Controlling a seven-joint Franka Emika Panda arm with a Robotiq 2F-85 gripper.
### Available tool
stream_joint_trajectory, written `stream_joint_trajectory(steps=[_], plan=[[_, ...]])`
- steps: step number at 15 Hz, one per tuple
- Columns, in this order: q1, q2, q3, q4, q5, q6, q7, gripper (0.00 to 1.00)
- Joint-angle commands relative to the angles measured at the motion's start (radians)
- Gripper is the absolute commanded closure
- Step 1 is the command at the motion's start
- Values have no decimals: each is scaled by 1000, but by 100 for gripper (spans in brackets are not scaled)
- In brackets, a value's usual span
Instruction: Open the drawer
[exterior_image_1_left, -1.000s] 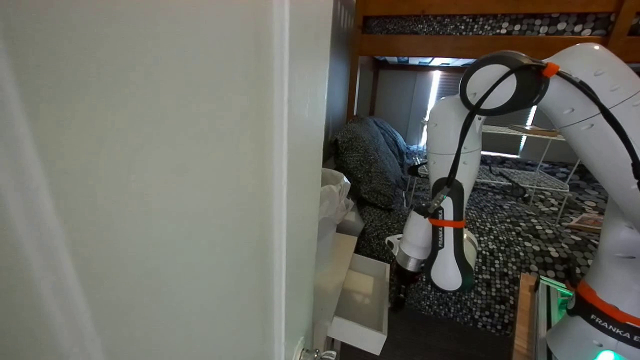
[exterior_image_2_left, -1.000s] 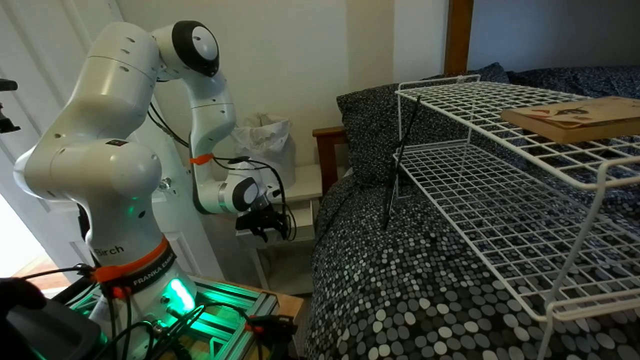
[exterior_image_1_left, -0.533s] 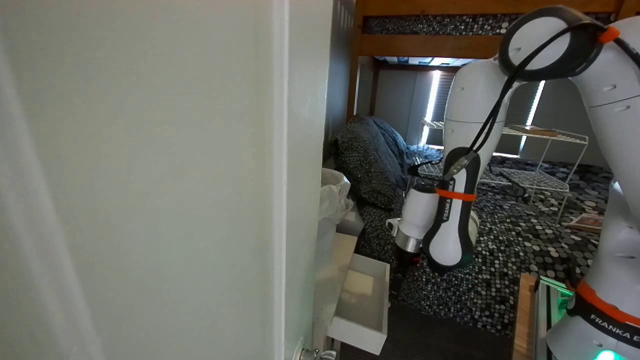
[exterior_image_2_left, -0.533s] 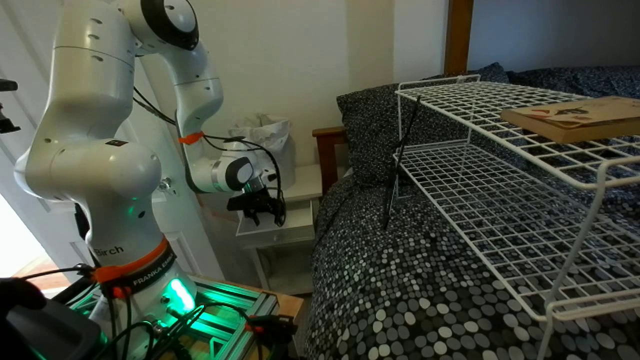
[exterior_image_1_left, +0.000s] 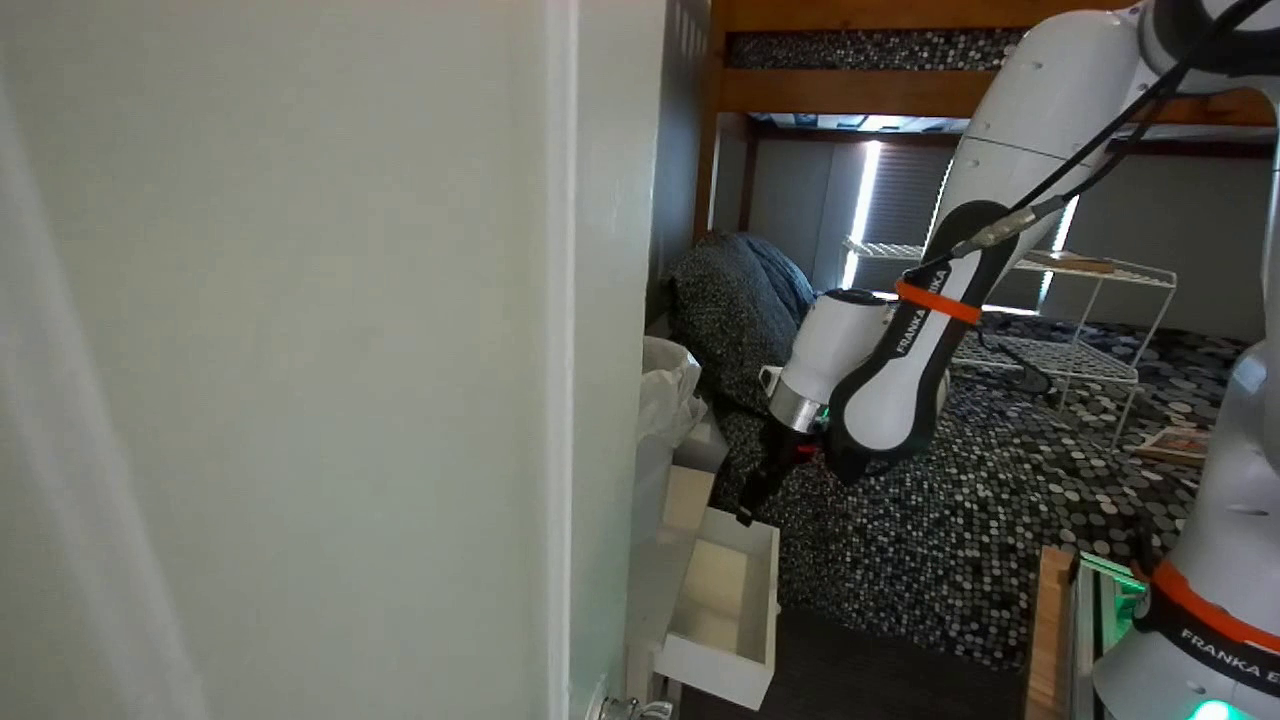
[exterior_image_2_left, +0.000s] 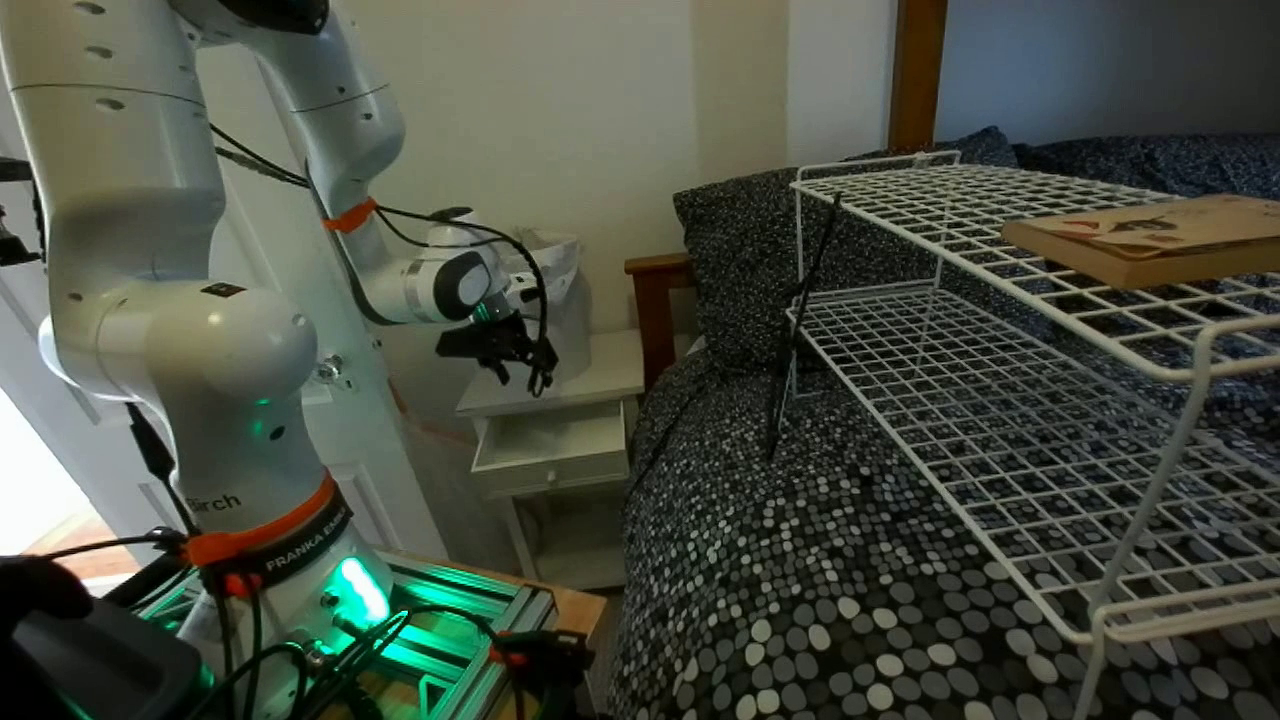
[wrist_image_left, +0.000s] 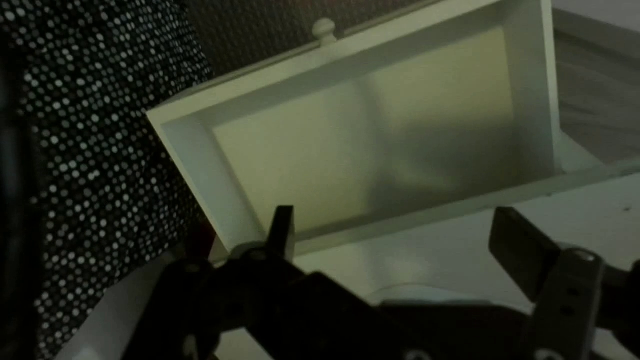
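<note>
The drawer (exterior_image_1_left: 715, 672) stands pulled out of the white unit (exterior_image_2_left: 600, 375), its pale cream inside bare. Its white front panel (exterior_image_2_left: 595, 468) with a round knob (exterior_image_2_left: 552, 476) shows in an exterior view. In the wrist view the whole drawer (wrist_image_left: 300, 165) lies below, with the knob (wrist_image_left: 325, 30) at the far edge. My black gripper (wrist_image_left: 394, 209) is open, with nothing between its fingers. It hovers above the unit's top edge and the back of the drawer, apart from the knob. It also shows in both exterior views (exterior_image_1_left: 745, 515) (exterior_image_2_left: 520, 383).
A white bin with a bag (exterior_image_2_left: 565, 270) stands on the unit behind the gripper. The bed with a dotted cover (exterior_image_2_left: 760, 580) is beside the drawer, with a white wire rack (exterior_image_2_left: 930, 400) on it. A white door (exterior_image_1_left: 350, 350) fills an exterior view's near side.
The gripper has risen from in front of the drawer to above it, and the arm has drawn back and up. The drawer has stayed pulled out in the same place.
</note>
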Motion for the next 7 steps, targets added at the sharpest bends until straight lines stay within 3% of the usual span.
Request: stream_joint_trajectory(steps=[1, 2, 7], plan=[[-42, -73, 71, -39, 38, 10, -6, 0], [-11, -37, 22, -5, 10, -2, -4, 0], [-25, -54, 51, -12, 22, -2, -4, 0]])
